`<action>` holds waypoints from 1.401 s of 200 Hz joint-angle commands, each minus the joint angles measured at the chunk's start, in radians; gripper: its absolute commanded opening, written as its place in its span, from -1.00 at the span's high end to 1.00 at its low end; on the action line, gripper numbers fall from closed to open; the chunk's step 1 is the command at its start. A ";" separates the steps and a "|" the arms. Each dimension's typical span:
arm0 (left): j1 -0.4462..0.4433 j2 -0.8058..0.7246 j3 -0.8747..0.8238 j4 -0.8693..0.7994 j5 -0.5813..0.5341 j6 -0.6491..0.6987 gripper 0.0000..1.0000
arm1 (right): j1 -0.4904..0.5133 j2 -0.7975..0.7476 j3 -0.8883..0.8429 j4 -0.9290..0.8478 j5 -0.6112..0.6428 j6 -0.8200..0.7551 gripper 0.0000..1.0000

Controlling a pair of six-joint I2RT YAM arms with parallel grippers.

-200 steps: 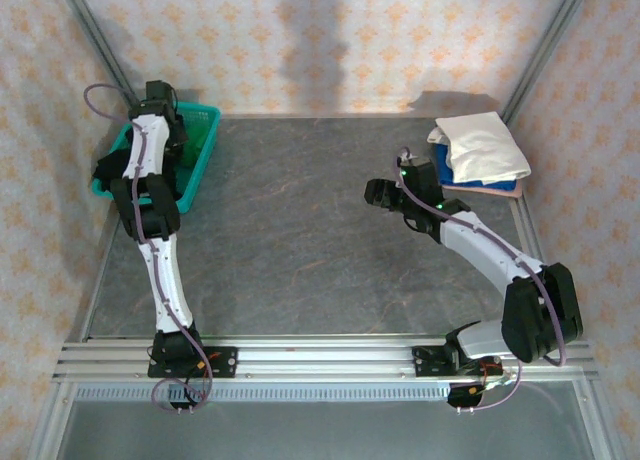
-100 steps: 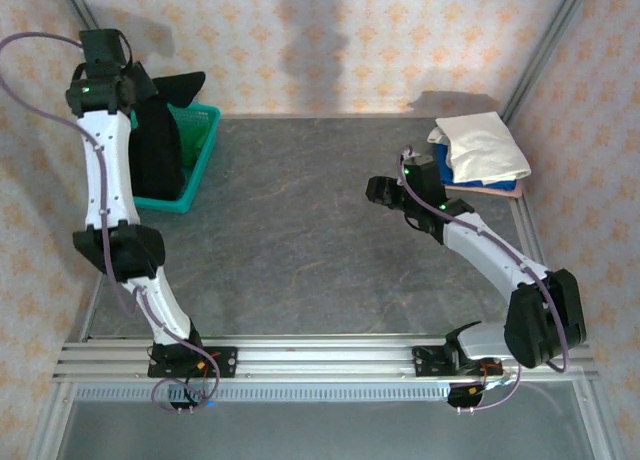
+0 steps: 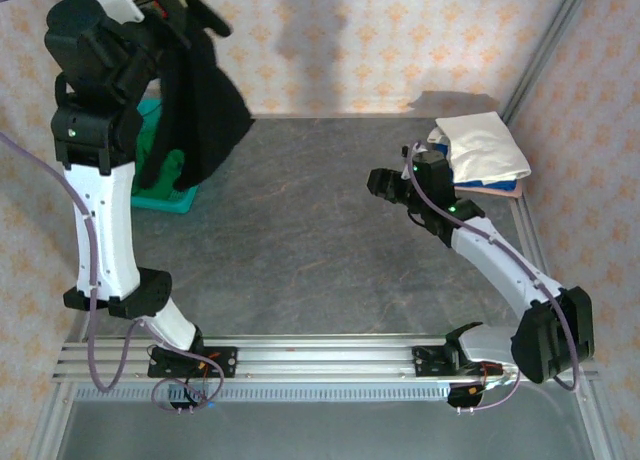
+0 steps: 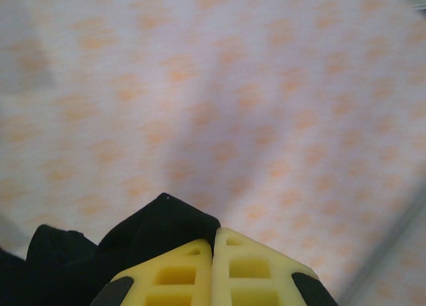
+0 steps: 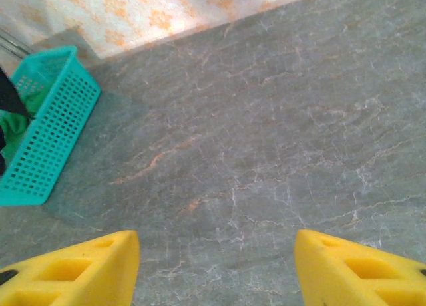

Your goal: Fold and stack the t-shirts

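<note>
My left gripper (image 3: 195, 10) is raised high over the table's back left corner, shut on a black t-shirt (image 3: 205, 110) that hangs down from it in a long drape. In the left wrist view the yellow fingertips (image 4: 214, 236) are pressed together with the black cloth (image 4: 150, 229) pinched at their left side. A green t-shirt (image 3: 170, 166) lies in the teal basket (image 3: 160, 198). Folded t-shirts are stacked at the back right: white (image 3: 487, 145) on top, blue (image 3: 478, 180) and pink (image 3: 503, 191) beneath. My right gripper (image 3: 379, 187) hovers open over the bare table right of centre (image 5: 216, 253).
The teal mesh basket (image 5: 46, 146) stands at the back left, partly behind the hanging black cloth, with green cloth (image 5: 13, 123) inside. Patterned walls and metal frame posts (image 3: 540, 50) close in the back and sides. A grey stone-look tabletop (image 3: 300, 240) spans the middle.
My left arm has swung up from the basket, lifting the black t-shirt out until it hangs in the air. The right gripper's jaws have narrowed a little and the arm has shifted slightly.
</note>
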 commanded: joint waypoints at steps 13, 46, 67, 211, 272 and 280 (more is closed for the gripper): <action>-0.059 0.012 0.019 0.121 0.032 -0.037 1.00 | -0.004 -0.092 -0.004 0.017 0.022 0.004 -0.24; -0.058 0.081 -0.058 0.080 -0.086 -0.011 0.85 | -0.005 -0.108 -0.033 0.004 0.054 0.015 -0.25; -0.047 0.155 -0.141 -0.073 -0.233 0.044 -0.36 | -0.004 -0.087 -0.048 -0.034 0.096 0.040 -0.28; -0.394 0.422 -0.931 0.055 -0.157 0.068 -0.85 | 0.110 0.319 -0.106 -0.265 0.384 0.179 -0.28; -0.355 0.433 -1.001 0.108 -0.031 0.100 0.17 | 0.108 0.304 -0.120 -0.404 0.584 0.270 -0.52; -0.342 0.416 -1.028 0.127 -0.002 0.092 0.38 | 0.108 0.333 -0.111 -0.402 0.567 0.275 -0.50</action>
